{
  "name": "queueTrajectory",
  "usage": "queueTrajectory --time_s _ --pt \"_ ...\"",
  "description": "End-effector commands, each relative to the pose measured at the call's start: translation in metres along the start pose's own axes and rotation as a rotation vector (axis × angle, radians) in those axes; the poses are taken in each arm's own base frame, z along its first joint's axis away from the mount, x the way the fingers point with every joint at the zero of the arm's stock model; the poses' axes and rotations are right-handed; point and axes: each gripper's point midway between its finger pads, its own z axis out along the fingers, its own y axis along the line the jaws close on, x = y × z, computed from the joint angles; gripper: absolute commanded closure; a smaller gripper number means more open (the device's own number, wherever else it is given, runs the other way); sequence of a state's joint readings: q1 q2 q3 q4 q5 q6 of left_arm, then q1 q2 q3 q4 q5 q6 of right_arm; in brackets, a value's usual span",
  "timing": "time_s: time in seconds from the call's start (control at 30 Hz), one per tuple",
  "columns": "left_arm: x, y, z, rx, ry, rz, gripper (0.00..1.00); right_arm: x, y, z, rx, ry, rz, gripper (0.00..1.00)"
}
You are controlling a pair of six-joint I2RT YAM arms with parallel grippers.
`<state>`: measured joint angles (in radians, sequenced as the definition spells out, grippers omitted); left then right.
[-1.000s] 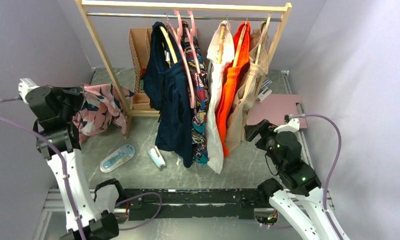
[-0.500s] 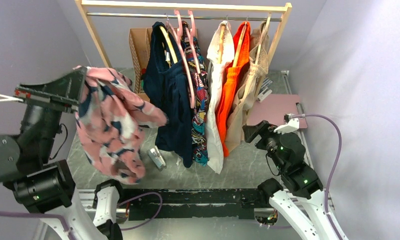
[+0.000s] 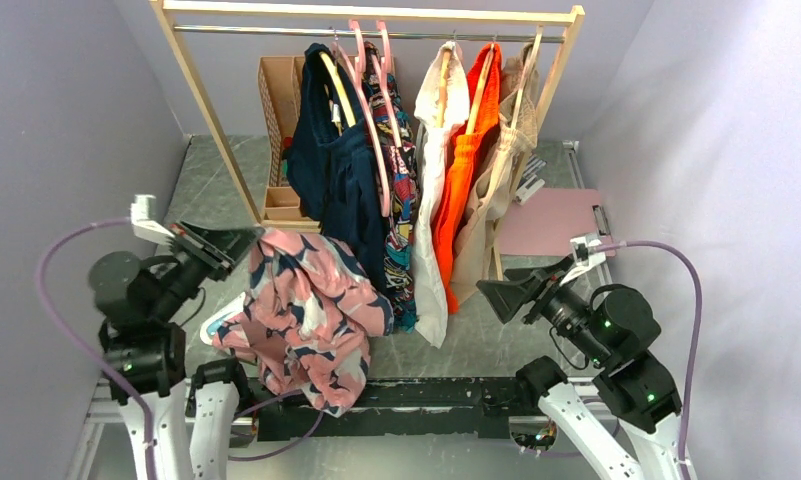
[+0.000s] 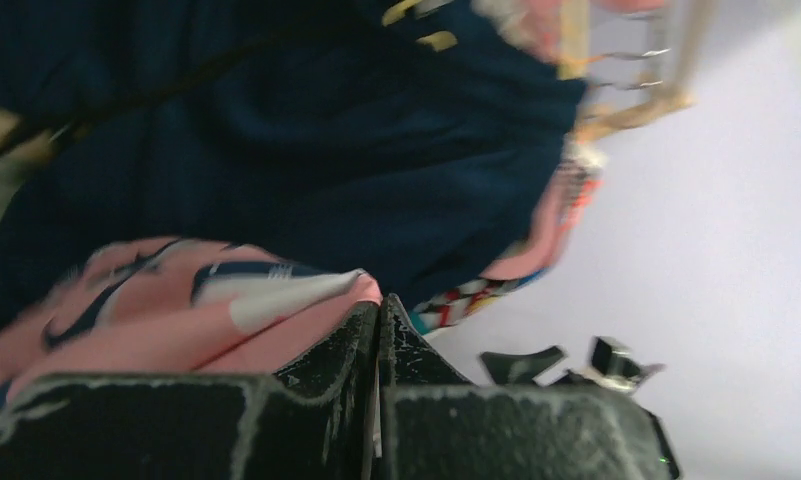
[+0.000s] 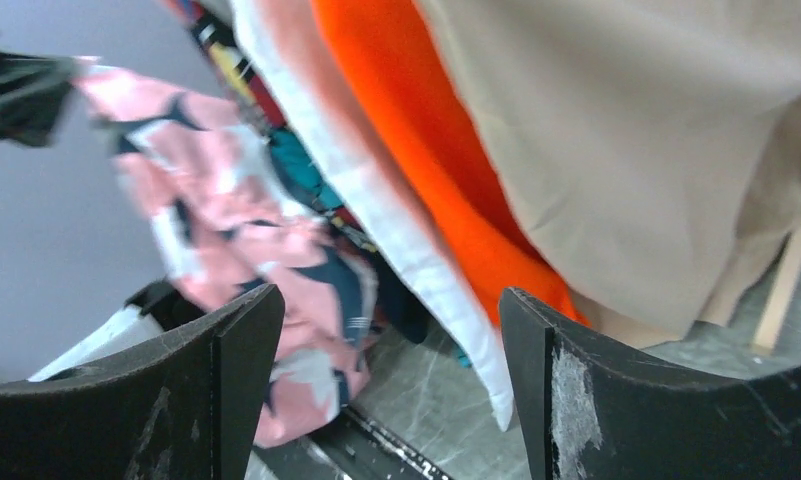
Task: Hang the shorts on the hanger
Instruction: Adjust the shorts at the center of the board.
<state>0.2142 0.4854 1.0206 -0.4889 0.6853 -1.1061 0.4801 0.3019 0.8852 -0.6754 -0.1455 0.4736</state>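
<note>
The left gripper point(image 3: 244, 240) has its fingers pressed together on an edge of the shorts point(image 3: 311, 310), which hang from it in the air, near the navy garment point(image 3: 341, 230). The right gripper point(image 3: 494, 290) has its fingers spread wide and holds nothing. The hanger point(image 3: 374, 130) hangs on the rail point(image 3: 256, 31).

The left arm point(image 3: 136, 340) is rising upright from its base and bending at the wrist, so that the left gripper point(image 3: 244, 238) is pointing across toward the other arm. Its jaws are pressing fully together, fingertip meeting fingertip in the wrist view point(image 4: 379, 312), and are pinching an edge of the shorts point(image 3: 311, 300), which are hanging below the fingers. The right arm point(image 3: 626, 345) is folding at the elbow and aiming the right gripper point(image 3: 488, 290) toward the left gripper. Its two fingers point(image 5: 226, 385) are standing wide apart and holding nothing.
</note>
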Motion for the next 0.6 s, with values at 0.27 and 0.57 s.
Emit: queueTrajectory --time_s 0.27,0.57 --pt "0.083 0.172 0.013 -0.315 0.241 -0.09 0.93 0.028 0.017 0.006 -0.156 0.143 -0.025 0.23" --pt "0.086 0.198 0.028 -0.375 0.299 -0.032 0.93 0.002 -0.009 0.015 0.009 0.035 -0.055 0.25"
